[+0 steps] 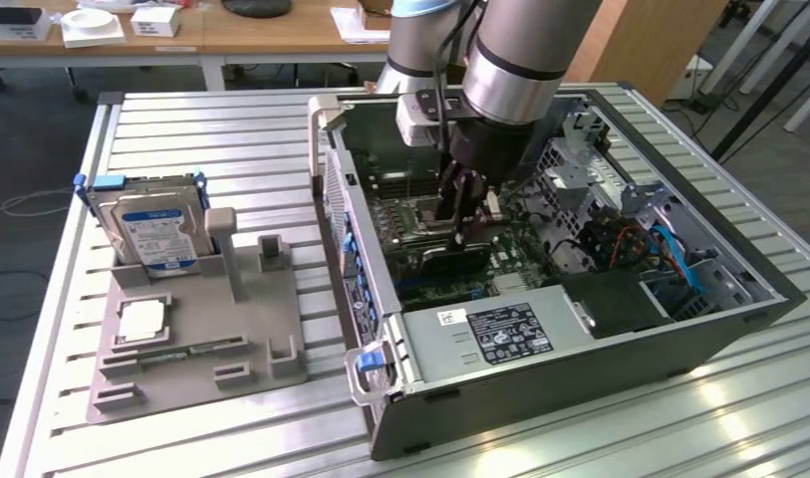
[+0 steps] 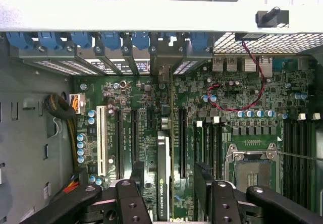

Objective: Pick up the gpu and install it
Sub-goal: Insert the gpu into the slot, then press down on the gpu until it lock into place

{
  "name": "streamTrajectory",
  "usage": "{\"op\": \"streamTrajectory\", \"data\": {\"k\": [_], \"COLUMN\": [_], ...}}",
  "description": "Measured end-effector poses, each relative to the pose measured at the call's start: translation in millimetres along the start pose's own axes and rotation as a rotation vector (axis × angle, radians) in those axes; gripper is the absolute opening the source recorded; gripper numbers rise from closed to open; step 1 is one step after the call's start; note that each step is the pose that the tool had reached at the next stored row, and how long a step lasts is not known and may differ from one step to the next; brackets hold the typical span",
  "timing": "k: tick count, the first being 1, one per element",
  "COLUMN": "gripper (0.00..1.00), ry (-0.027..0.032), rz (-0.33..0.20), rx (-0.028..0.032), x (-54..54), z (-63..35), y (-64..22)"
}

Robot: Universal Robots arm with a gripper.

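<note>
So, the gpu (image 2: 162, 183) is standing on edge in a long slot of the motherboard (image 2: 237, 98). In the wrist view you see its thin top edge with the green logo, running toward the slotted rear wall of the computer case (image 1: 564, 373). In the exterior view it's the dark card (image 1: 447, 261) just below centre frame, right under the gripper (image 1: 460, 214). The claw (image 2: 169, 183) is spread wide, one finger on each side of the card, and I can't see either pad touching it, so it looks like nothing is gripped. My take on doing this step well: what matters is that the card sits level along the whole slot, bracket end lined up with the rear opening, with the fingers kept clear of the neighbouring slots and the empty CPU socket (image 2: 251, 171). The hard drive (image 1: 152, 231) sits in its holder well apart, at the exterior view's left.
</note>
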State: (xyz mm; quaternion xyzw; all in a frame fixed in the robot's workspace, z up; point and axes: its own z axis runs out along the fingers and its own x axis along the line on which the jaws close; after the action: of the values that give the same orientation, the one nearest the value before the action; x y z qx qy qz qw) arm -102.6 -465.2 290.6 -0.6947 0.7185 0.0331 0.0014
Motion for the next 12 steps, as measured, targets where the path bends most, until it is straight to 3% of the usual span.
{"op": "streamTrajectory", "data": {"k": [12], "gripper": [0.53], "ry": [0.0001], "rz": [0.000], "rx": [0.0000], "x": [0.0], "z": [0.0], "y": [0.0]}}
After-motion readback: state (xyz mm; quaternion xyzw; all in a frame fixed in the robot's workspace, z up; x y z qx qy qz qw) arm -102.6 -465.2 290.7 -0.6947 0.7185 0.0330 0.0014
